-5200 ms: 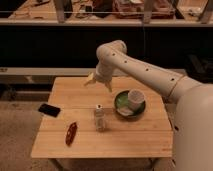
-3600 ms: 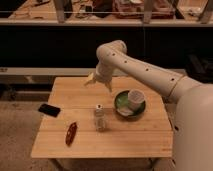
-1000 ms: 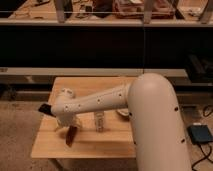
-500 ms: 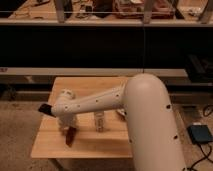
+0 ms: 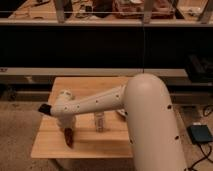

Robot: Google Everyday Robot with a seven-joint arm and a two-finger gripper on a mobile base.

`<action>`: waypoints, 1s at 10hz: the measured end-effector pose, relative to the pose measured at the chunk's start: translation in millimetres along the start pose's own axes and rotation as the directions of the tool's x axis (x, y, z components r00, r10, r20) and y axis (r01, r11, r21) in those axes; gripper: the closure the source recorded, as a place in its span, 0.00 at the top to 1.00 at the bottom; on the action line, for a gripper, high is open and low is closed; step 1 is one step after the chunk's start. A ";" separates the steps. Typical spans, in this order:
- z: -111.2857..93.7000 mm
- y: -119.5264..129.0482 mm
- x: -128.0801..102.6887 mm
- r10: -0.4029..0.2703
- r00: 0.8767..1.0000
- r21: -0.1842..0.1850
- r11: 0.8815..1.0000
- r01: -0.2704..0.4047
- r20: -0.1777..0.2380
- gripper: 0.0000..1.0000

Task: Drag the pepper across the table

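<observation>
The pepper [image 5: 68,138] is a small dark red chili lying near the front left of the light wooden table [image 5: 85,83]. My white arm reaches from the right across the tabletop to the left. The gripper [image 5: 67,128] points down right above the pepper's far end, at or touching it. The arm's bulk hides the table's right side.
A flat black phone [image 5: 44,108] lies at the table's left edge, just behind the gripper. A small pale bottle [image 5: 100,122] stands upright right of the pepper, close under the arm. Dark shelving stands behind the table, and a cable and a box lie on the floor at right.
The arm has swung from the table's back, near the bowl, to the front left and come down over the pepper. The pepper lies at about the same spot.
</observation>
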 end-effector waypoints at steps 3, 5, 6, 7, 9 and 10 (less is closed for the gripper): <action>-5.9 -4.5 -16.5 -0.048 0.999 0.022 0.999 0.048 -0.021 0.37; -4.6 -1.9 -24.5 -0.063 0.996 0.052 0.996 0.066 -0.057 0.37; -2.8 0.9 -28.0 -0.066 0.995 0.066 0.995 0.071 -0.074 0.37; -0.6 5.9 -32.3 -0.067 0.994 0.077 0.994 0.073 -0.088 0.37; 1.3 18.9 -39.8 -0.059 0.993 0.084 0.994 0.068 -0.100 0.37; 1.6 26.7 -43.8 -0.055 0.993 0.084 0.994 0.064 -0.104 0.37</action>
